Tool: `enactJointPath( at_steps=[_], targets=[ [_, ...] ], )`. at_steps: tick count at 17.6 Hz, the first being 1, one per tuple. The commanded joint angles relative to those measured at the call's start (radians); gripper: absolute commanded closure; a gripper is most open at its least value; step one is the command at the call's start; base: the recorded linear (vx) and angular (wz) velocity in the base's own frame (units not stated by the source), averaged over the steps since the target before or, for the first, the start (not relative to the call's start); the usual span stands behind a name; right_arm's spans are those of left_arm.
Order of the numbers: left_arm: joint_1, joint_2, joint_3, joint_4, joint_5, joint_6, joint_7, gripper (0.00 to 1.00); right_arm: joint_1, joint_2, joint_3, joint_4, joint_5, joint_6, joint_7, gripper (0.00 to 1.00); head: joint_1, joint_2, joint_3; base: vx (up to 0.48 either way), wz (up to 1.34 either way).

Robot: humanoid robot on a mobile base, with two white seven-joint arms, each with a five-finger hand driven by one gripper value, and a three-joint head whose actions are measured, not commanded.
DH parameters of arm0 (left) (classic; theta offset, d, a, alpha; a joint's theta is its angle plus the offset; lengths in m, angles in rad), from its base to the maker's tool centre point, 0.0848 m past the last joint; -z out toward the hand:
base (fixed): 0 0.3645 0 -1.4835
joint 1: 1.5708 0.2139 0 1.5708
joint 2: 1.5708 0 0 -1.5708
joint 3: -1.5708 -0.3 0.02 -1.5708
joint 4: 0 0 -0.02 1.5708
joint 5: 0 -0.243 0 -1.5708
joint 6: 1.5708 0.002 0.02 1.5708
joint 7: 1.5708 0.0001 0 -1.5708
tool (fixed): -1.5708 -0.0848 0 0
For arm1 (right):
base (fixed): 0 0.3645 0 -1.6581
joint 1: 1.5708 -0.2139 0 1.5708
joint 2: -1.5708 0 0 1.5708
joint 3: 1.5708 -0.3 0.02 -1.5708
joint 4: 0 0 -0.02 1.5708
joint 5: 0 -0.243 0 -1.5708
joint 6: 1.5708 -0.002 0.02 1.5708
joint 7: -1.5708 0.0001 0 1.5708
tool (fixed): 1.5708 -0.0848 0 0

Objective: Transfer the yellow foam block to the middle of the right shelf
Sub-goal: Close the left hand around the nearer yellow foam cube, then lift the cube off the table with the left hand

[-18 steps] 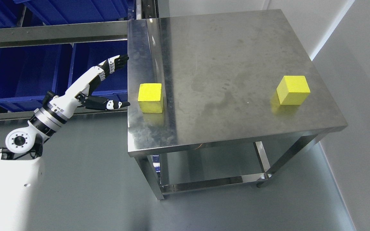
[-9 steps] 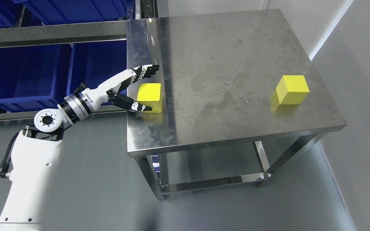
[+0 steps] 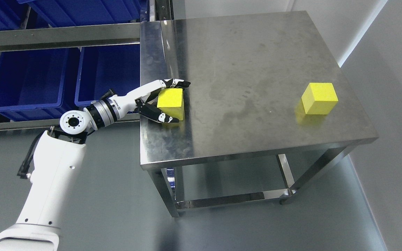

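Note:
A yellow foam block (image 3: 170, 98) sits near the left edge of the steel table (image 3: 250, 62). My left hand (image 3: 179, 101) reaches in from the left and wraps it: the fingers (image 3: 177, 83) lie along its far top edge and the thumb (image 3: 162, 116) presses its near face. The block still rests on the tabletop. A second yellow foam block (image 3: 319, 98) stands alone near the table's right edge. My right arm does not show.
Blue bins (image 3: 30, 80) sit in a metal rack (image 3: 58, 35) left of the table, behind my arm. The table has lower crossbars (image 3: 229, 198). A pale wall (image 3: 389, 87) runs close along the table's right side. Grey floor lies in front.
My left arm swung right from beside the table onto it and the hand closed around the left block, which shifted slightly right. The camera also drifted a little.

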Motion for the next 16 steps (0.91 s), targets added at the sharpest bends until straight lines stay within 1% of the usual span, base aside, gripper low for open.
enactJointPath(
  at_steps=[1, 2, 3, 4, 5, 6, 7, 8, 9, 10, 12, 13, 16],
  targets=[
    [-0.015, -0.079, 0.039, 0.148, -0.010, 0.008, -0.007, 0.41, -0.002, -0.017, 0.000, -0.017, 0.000, -0.001, -0.001, 0.00, 0.0000, 0.000, 0.000, 0.000, 0.06],
    [-0.012, -0.103, 0.100, 0.148, -0.008, 0.003, -0.007, 0.52, -0.002, -0.017, 0.000, -0.017, 0.000, -0.001, -0.001, 0.00, 0.0000, 0.000, 0.000, 0.003, 0.08],
    [-0.011, -0.126, 0.154, 0.148, -0.007, 0.000, -0.008, 0.57, -0.002, -0.017, 0.000, -0.017, 0.000, -0.001, -0.001, 0.00, 0.0000, 0.000, 0.000, 0.003, 0.08],
    [-0.011, -0.166, 0.223, 0.141, 0.001, -0.003, -0.010, 0.60, -0.002, -0.017, 0.000, -0.017, 0.000, -0.001, -0.001, 0.00, 0.0000, 0.000, 0.000, 0.006, 0.04],
    [-0.012, -0.184, 0.292, 0.128, 0.018, -0.005, -0.010, 0.61, -0.002, -0.017, 0.000, -0.017, 0.000, -0.001, -0.001, 0.00, 0.0000, 0.000, 0.000, 0.006, 0.04],
    [-0.015, -0.184, 0.352, 0.108, 0.045, -0.009, -0.005, 0.61, -0.002, -0.017, 0.000, -0.017, 0.000, -0.001, -0.001, 0.00, 0.0000, 0.000, 0.000, 0.000, 0.04],
    [-0.017, -0.184, 0.386, 0.068, 0.106, -0.009, 0.012, 0.61, -0.002, -0.017, 0.000, -0.017, 0.000, -0.001, -0.001, 0.00, 0.0000, 0.000, 0.000, -0.007, 0.01],
    [-0.018, -0.184, 0.392, 0.037, 0.210, -0.018, 0.044, 0.60, -0.002, -0.017, 0.000, -0.017, 0.000, -0.001, -0.001, 0.00, 0.0000, 0.000, 0.000, -0.007, 0.01],
    [-0.017, -0.184, 0.391, 0.022, 0.322, -0.052, 0.114, 0.60, -0.002, -0.017, 0.000, -0.017, 0.000, -0.001, -0.001, 0.00, 0.0000, 0.000, 0.000, -0.007, -0.04],
    [-0.017, -0.184, 0.397, 0.017, 0.369, -0.107, 0.213, 0.60, -0.003, -0.017, 0.000, -0.017, 0.000, -0.001, -0.001, 0.00, 0.0000, 0.000, 0.000, -0.007, -0.04],
    [-0.014, -0.184, 0.415, 0.016, 0.369, -0.217, 0.382, 0.59, -0.002, -0.017, 0.000, -0.017, 0.000, -0.001, -0.001, 0.00, 0.0000, 0.000, 0.000, 0.006, -0.06],
    [-0.008, -0.184, 0.416, 0.014, 0.369, -0.256, 0.473, 0.59, -0.002, -0.017, 0.000, -0.017, 0.000, -0.001, -0.001, 0.00, 0.0000, 0.000, 0.000, 0.002, -0.05],
    [0.056, -0.184, 0.394, -0.052, 0.369, -0.281, 0.744, 0.59, -0.002, -0.017, 0.000, -0.017, 0.000, -0.001, -0.001, 0.00, 0.0000, 0.000, 0.000, -0.028, -0.04]
  ],
)
